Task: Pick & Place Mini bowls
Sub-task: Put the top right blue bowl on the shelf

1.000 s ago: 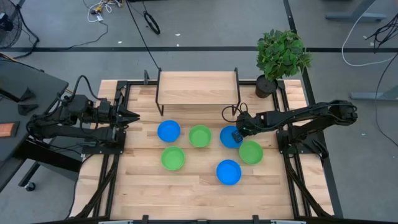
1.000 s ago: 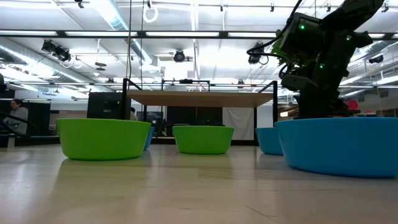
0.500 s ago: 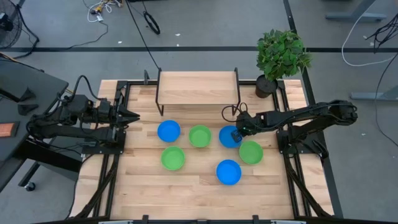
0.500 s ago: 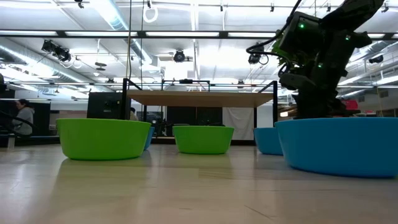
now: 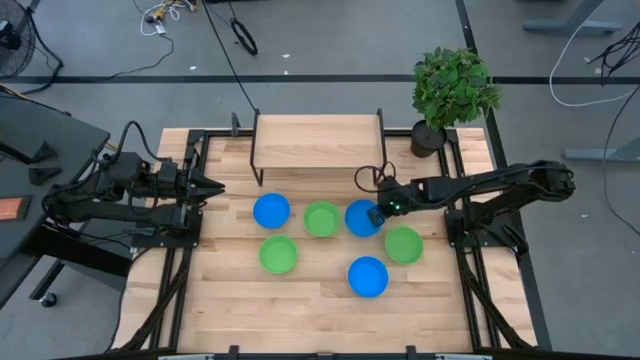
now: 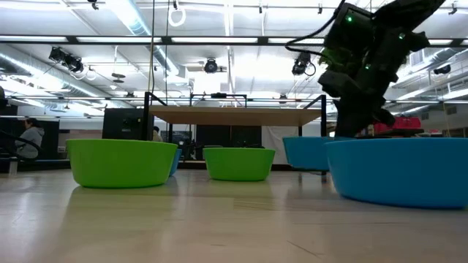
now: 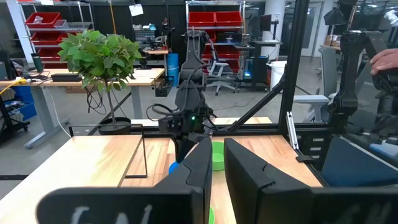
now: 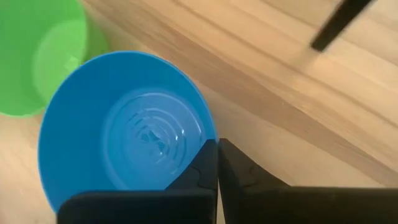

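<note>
— What has changed since a second ago?

— The right gripper (image 5: 380,214) has pinched the rim of a blue mini bowl (image 5: 362,218) and lifted it. In the low view that bowl (image 6: 307,153) now hangs clear of the table (image 5: 320,300) and sits further toward the middle green bowl (image 5: 321,219) than it did; from above it nearly touches that green bowl.

— How do the fingers stand?

— Pressed together on the rim's edge, as the right wrist view shows (image 8: 214,163), with the bowl's blue hollow (image 8: 124,130) just beyond them.

— And the other bowls?

— Unmoved: a blue one (image 5: 271,211) at the row's left end, a green one (image 5: 278,254) in front of it, a blue one (image 5: 367,277) nearest the front edge, and a green one (image 5: 403,244) just beside the lifted bowl.

— The left gripper (image 5: 212,186)?

— It waits at the table's left side, fingers narrowly apart, holding nothing, same as before.
</note>
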Motion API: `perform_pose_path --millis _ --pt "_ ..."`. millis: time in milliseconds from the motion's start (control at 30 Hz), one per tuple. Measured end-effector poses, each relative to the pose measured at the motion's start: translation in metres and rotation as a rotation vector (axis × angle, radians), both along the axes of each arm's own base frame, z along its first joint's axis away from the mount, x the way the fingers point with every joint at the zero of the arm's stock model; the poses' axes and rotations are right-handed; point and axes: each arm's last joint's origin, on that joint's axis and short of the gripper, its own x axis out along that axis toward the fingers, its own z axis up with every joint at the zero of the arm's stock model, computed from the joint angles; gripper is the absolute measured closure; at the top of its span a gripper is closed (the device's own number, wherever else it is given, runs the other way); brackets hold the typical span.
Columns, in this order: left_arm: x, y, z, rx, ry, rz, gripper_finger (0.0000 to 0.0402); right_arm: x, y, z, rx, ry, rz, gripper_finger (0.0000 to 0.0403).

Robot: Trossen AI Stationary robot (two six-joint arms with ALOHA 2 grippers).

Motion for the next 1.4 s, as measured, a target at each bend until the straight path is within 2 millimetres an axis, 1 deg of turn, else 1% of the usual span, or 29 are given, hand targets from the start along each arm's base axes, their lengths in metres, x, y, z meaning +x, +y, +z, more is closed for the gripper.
perform_pose_path --millis 100,233,433,567,800,1067,1200,1267,1400 --pt "0.000 0.000 0.000 0.000 0.000 0.000 0.0353 0.005 0.000 0.011 0.004 -0.037 0.016 0.0403" --pt "0.000 0.000 0.000 0.000 -0.001 0.000 0.0353 0.013 0.000 0.033 0.003 -0.112 0.029 0.0403" --pt "0.000 0.000 0.000 0.000 0.000 0.000 0.0353 0.024 -0.001 0.073 -0.015 -0.222 0.038 0.0403" --pt "0.000 0.000 0.000 0.000 0.000 0.000 0.0353 0.031 -0.004 0.102 -0.051 -0.295 0.013 0.0403" --pt "0.000 0.000 0.000 0.000 0.000 0.000 0.0353 0.033 -0.022 0.144 -0.100 -0.385 -0.034 0.0403" --pt "0.000 0.000 0.000 0.000 -0.001 0.000 0.0353 0.025 -0.049 0.191 -0.180 -0.461 -0.094 0.0403" --pt "0.000 0.000 0.000 0.000 0.000 0.000 0.0353 0.020 -0.065 0.206 -0.193 -0.486 -0.130 0.0403" --pt "0.000 0.000 0.000 0.000 -0.001 0.001 0.0353 0.019 -0.073 0.209 -0.191 -0.493 -0.148 0.0403" --pt "0.000 0.000 0.000 0.000 0.000 0.000 0.0353 0.020 -0.087 0.208 -0.190 -0.470 -0.191 0.0403"
